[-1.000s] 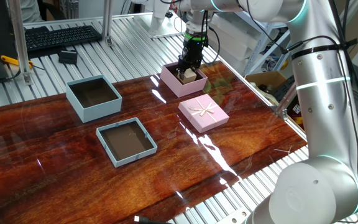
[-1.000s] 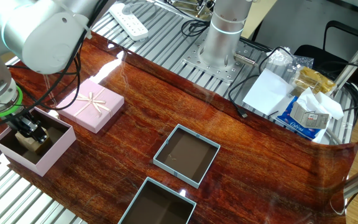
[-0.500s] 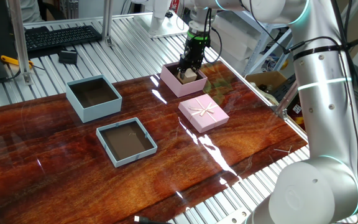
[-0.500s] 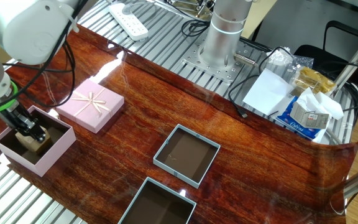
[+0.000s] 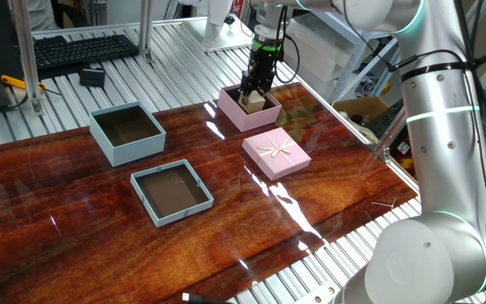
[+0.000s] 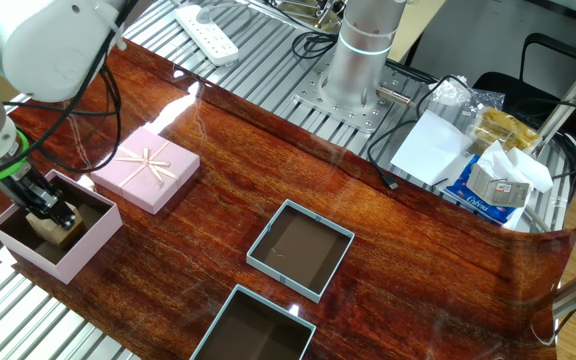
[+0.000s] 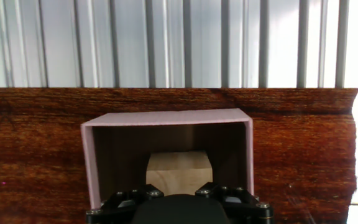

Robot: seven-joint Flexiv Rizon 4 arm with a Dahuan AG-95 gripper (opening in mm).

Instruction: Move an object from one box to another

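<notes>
the wooden cube [image 7: 178,172] is found inside the pink box [image 7: 91,168], directly under the gripper [image 5: 252,90], so that the coming move is judged to be a straight lift clear of the tall walls. the cube has no long axis; in the hand view it is seen square to the box walls and centred between the finger bases. in one fixed view the cube [image 5: 255,102] is seen at the fingertips, at about rim height of the pink box [image 5: 236,113]; whether it rests on the floor cannot be told. in the other fixed view the gripper [image 6: 54,216] appears clamped on the cube [image 6: 58,230]. the arm is posed upright over the box, wrist down. the blue-grey box [image 5: 127,133] lies well apart, across the table [image 5: 327,194].
</notes>
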